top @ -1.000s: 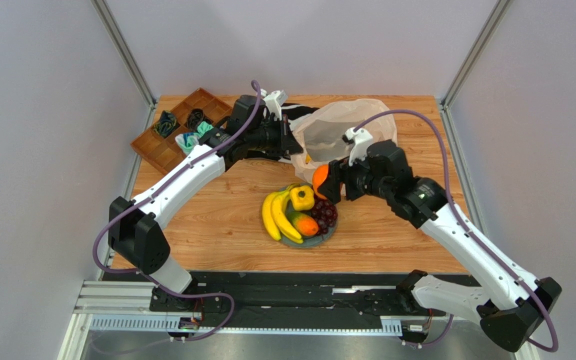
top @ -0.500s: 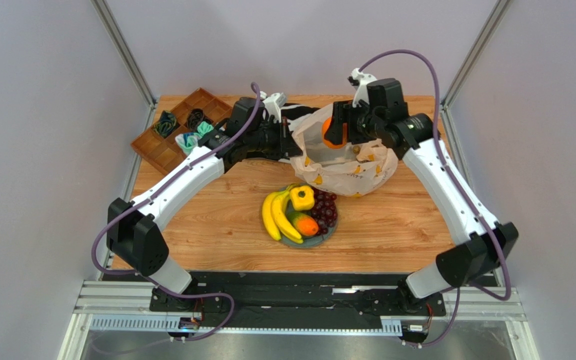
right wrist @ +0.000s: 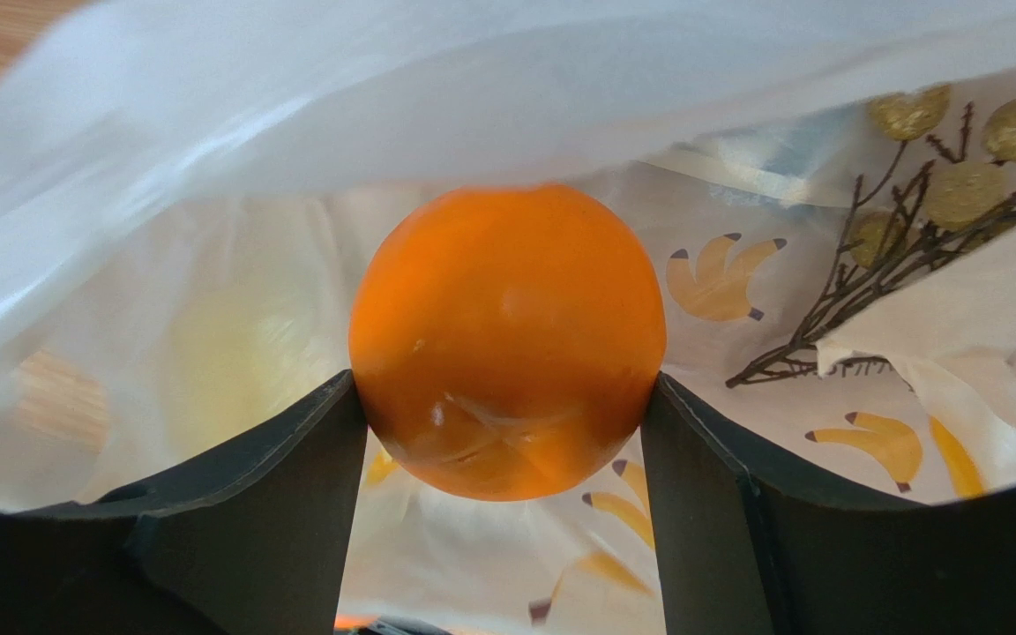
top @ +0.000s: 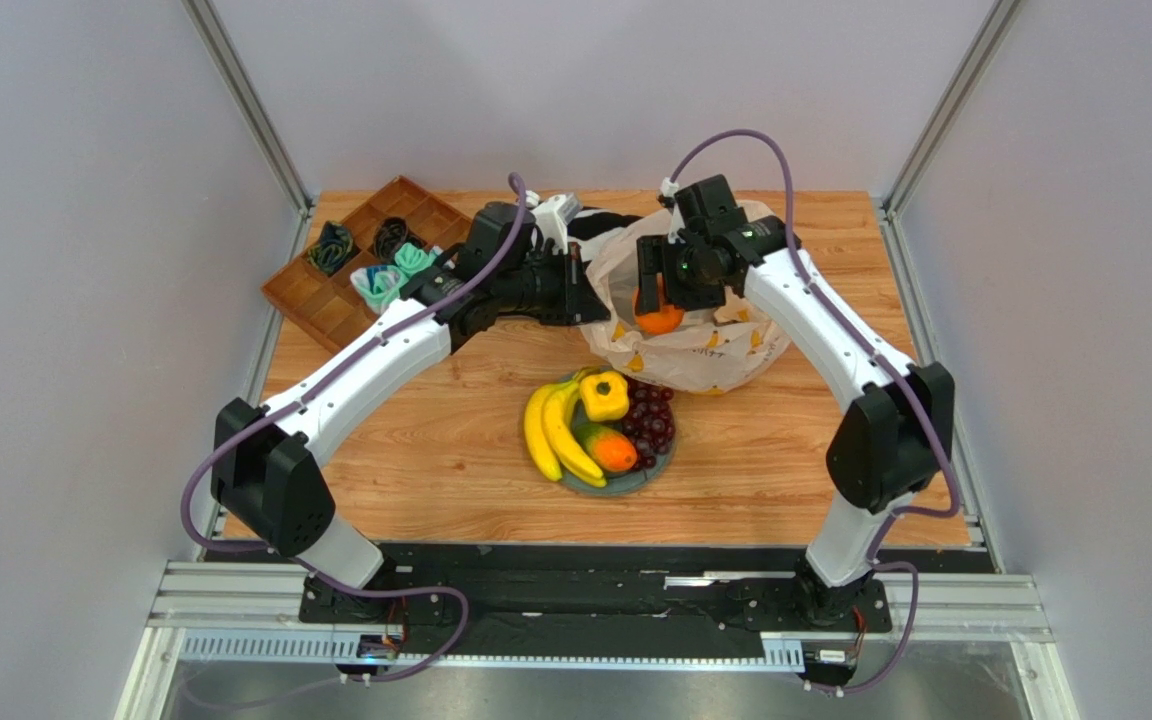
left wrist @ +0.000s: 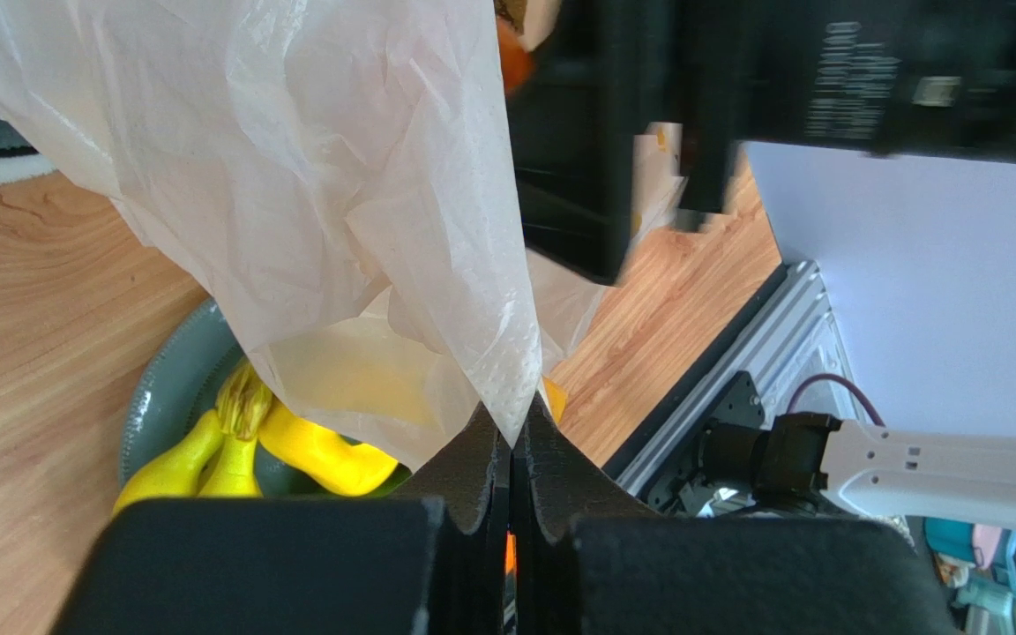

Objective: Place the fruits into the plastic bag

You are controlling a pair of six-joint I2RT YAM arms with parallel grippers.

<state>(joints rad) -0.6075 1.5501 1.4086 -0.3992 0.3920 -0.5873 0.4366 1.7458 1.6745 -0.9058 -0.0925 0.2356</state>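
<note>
The wooden surface (top: 778, 450) carries everything. On its far side lies the bag (top: 710, 342). My left end effector (left wrist: 513, 457) is clenched on a fold of its rim and holds the film up so the mouth gapes toward my right arm. I judge that is the whole reason for that hold.

Nearer to me sits the plate (top: 642, 483), with the bananas (top: 549, 432) along its left.

My right end effector (right wrist: 507, 397) is inside the bag's mouth, grasping the orange (right wrist: 507, 331) between both fingers. There is film above it and banana-printed film below, so the orange is within the bag but not yet let go. I think it wants releasing low, so it cannot roll back out.

On the plate are also the yellow fruit (top: 605, 396) on top, the orange-green fruit (top: 612, 450) at the near side and the dark grapes (top: 651, 423) on the right. In the bag, just beside the orange, is a twig with round golden pieces.
</note>
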